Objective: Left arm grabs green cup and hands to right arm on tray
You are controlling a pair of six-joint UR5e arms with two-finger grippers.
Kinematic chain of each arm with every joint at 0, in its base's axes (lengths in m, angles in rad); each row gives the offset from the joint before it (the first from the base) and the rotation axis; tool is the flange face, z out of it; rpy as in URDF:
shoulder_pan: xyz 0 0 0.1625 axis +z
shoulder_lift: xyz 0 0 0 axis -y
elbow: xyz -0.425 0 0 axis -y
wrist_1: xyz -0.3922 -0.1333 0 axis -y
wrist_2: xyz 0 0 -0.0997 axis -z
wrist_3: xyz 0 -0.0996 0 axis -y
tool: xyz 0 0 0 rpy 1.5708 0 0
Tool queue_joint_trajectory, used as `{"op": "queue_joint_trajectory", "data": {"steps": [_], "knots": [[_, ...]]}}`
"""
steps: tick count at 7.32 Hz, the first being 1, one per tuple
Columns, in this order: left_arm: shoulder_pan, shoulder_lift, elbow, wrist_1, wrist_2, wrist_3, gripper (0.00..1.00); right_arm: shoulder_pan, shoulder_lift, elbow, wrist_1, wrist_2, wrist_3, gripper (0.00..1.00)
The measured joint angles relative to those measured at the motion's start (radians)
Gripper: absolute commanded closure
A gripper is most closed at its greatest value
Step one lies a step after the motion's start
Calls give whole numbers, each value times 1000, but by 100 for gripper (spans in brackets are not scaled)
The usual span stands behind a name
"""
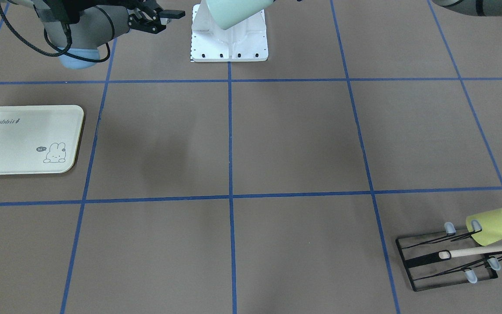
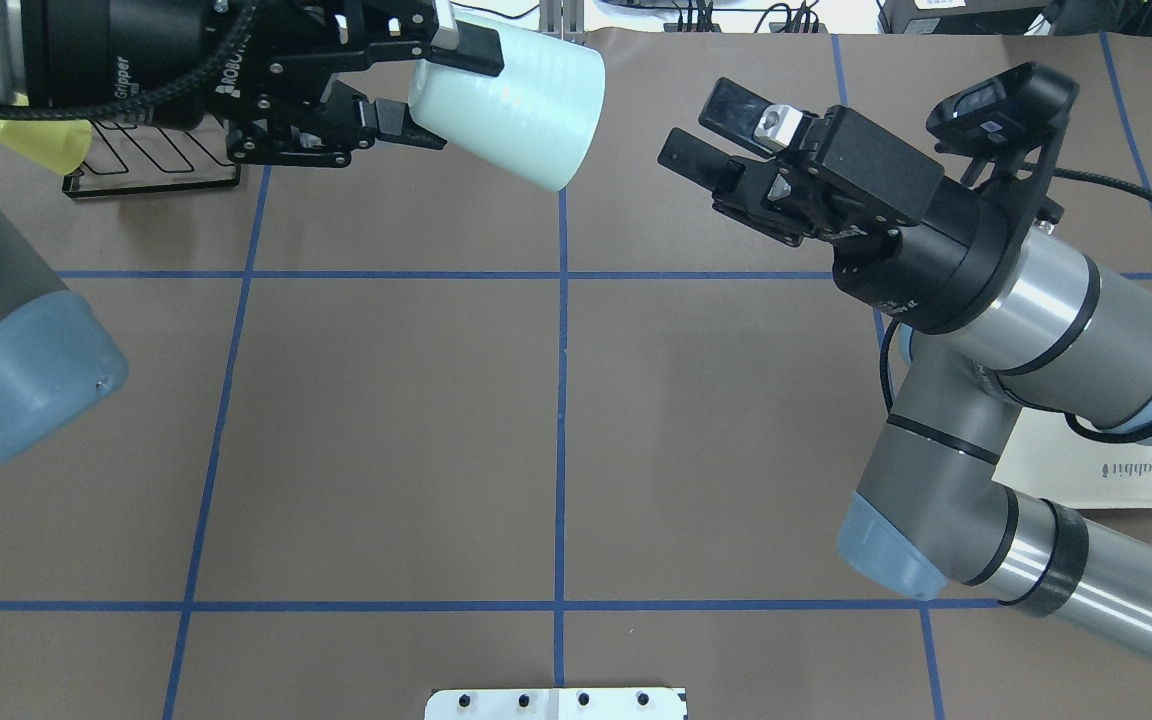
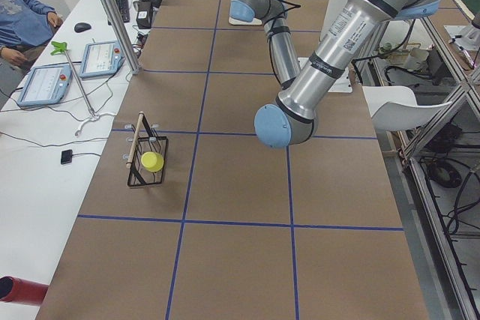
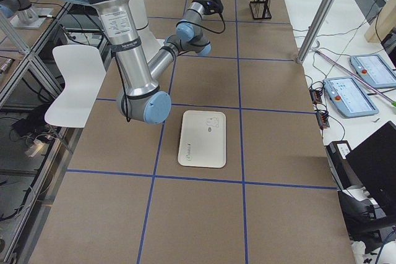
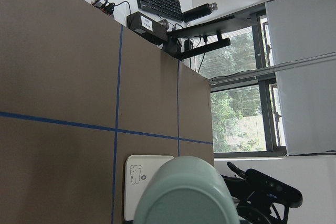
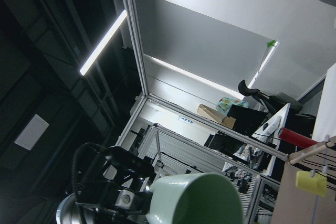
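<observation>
The pale mint-green cup (image 2: 516, 105) is held in the air on its side by my left gripper (image 2: 441, 90), which is shut on its rim end. The cup also shows in the front view (image 1: 233, 11) and the right wrist view (image 6: 194, 200). My right gripper (image 2: 704, 130) is open and empty, level with the cup, pointing at its base across a gap. The cream tray (image 1: 24, 139) with the rabbit drawing lies on the table on my right side. In the overhead view the tray (image 2: 1116, 470) is partly hidden under my right arm.
A black wire rack (image 1: 447, 257) stands at the far left of the table, with a yellow-green cup (image 1: 493, 226) and a wooden stick (image 1: 486, 249) on it. The white robot base plate (image 1: 229, 39) is at the near middle edge. Operators' tablets (image 3: 45, 80) lie beyond the table.
</observation>
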Motion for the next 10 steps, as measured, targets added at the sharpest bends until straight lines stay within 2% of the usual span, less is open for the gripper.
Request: {"op": "queue_joint_trajectory", "data": {"steps": [4,5,10], "knots": [[0,-44,0,-4,-125,-17,100,-29,1,10,33,-2,1,4],[0,-54,0,-6,-132,-29,100,-37,1,16,34,0,1,4],[0,-64,4,-8,-135,-39,100,-71,5,52,31,-4,-2,18]]}}
